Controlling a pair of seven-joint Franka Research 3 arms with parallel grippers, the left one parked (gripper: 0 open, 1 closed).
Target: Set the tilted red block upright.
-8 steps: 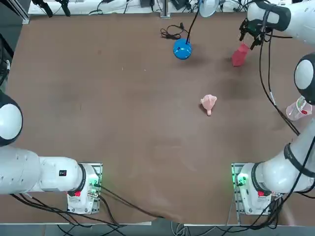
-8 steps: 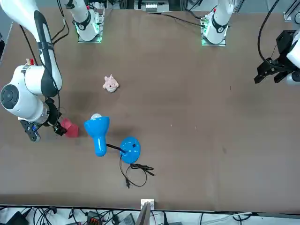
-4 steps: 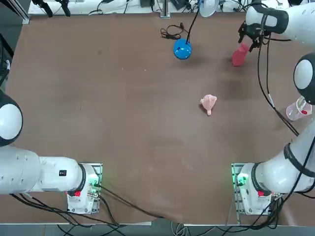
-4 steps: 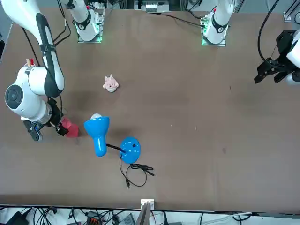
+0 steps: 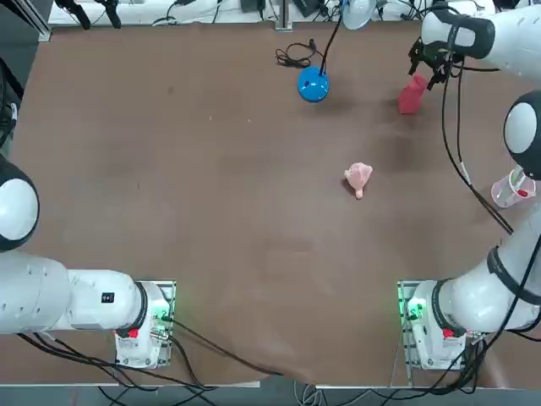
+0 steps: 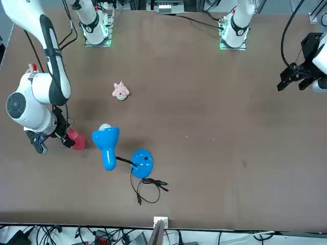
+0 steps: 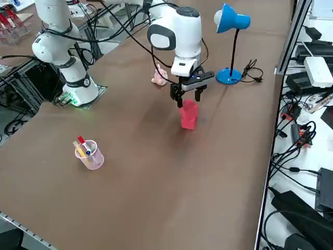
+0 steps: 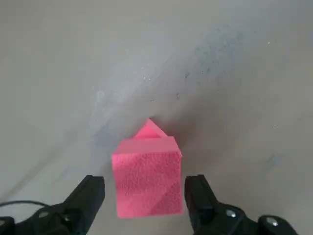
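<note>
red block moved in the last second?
No. The red block stands as it did before. The open right pincer straddles it.

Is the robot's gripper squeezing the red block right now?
No, in the wrist view the right gripper is open, with a gap between each finger and the red block.
</note>
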